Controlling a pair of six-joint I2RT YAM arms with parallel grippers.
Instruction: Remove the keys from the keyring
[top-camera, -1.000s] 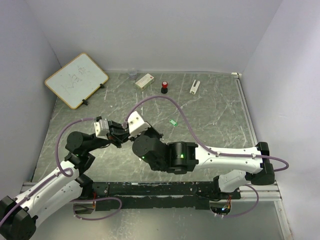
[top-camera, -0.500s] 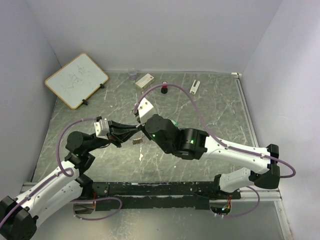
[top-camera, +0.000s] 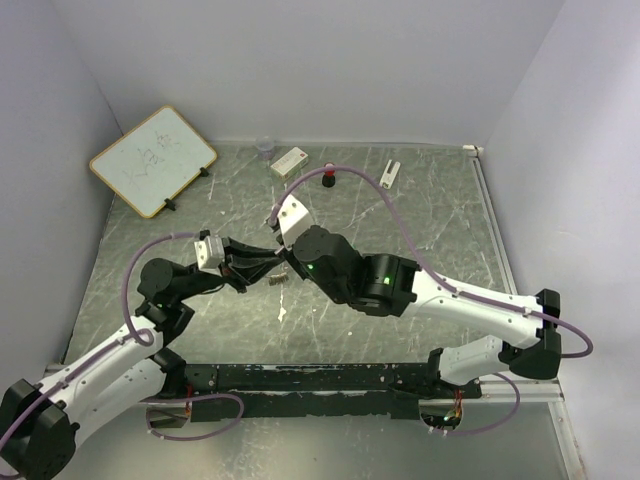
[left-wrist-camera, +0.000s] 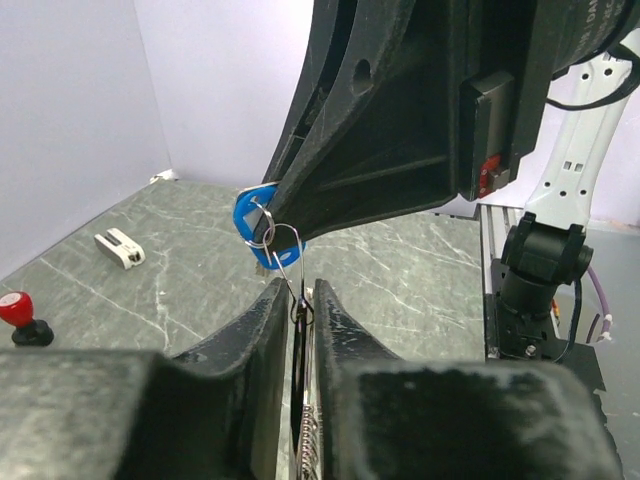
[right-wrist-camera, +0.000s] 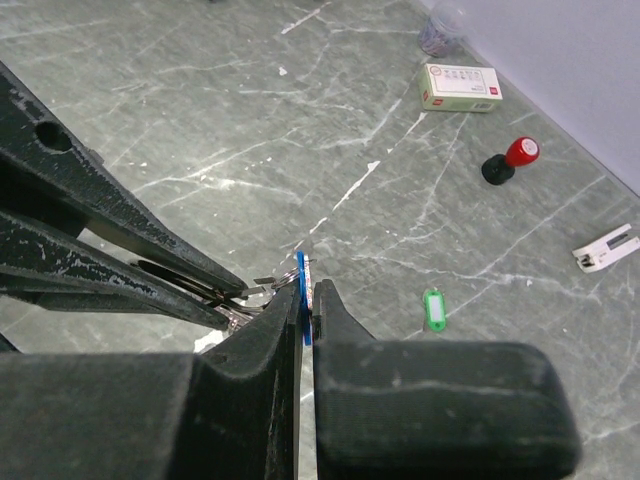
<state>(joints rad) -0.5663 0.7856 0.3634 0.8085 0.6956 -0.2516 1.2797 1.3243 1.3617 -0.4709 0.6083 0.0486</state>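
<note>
My left gripper (left-wrist-camera: 300, 295) is slightly open and opening around the thin wire keyring (left-wrist-camera: 286, 243), with a metal key blade and a small coil between its fingers. My right gripper (right-wrist-camera: 306, 292) is shut on the blue key head (right-wrist-camera: 303, 288), which hangs on that ring and also shows in the left wrist view (left-wrist-camera: 252, 214). The two grippers meet tip to tip above the table's left middle (top-camera: 278, 266). Small brownish metal pieces (top-camera: 280, 280) show just below that point; I cannot tell whether they hang or lie. A green key (right-wrist-camera: 432, 308) tag lies loose on the table.
A whiteboard (top-camera: 152, 160) leans at the back left. A clear cup (top-camera: 265, 148), a white box (top-camera: 289, 161), a red-capped black knob (top-camera: 328, 177) and a white clip (top-camera: 389, 173) stand along the back edge. A purple cable (top-camera: 360, 185) arcs over the right arm.
The right arm turned a little while its tips stayed close to the left gripper's. Since half a second ago both grippers have shifted slightly right together.
</note>
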